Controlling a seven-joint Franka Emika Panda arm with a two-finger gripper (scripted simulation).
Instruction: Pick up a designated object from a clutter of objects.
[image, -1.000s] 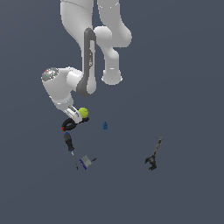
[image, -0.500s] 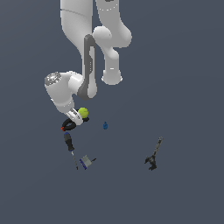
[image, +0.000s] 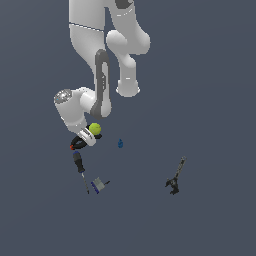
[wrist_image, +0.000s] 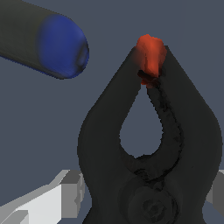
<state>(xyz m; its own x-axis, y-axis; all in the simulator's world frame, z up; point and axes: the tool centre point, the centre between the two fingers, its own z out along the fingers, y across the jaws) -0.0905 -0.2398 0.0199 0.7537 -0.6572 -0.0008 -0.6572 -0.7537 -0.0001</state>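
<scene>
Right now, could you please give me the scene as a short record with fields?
target: black clamp with looped handles and a red-orange tip
claw: claw low over the clamp, pale fingers on either side of it in the wrist view; contact cannot be told
beside target: screwdriver with black handle, blue-capped end
near the arm: yellow-green ball
other items: small blue blob, grey-blue piece, dark wrench-like tool toward the exterior view's right
surface: plain grey-blue floor
</scene>
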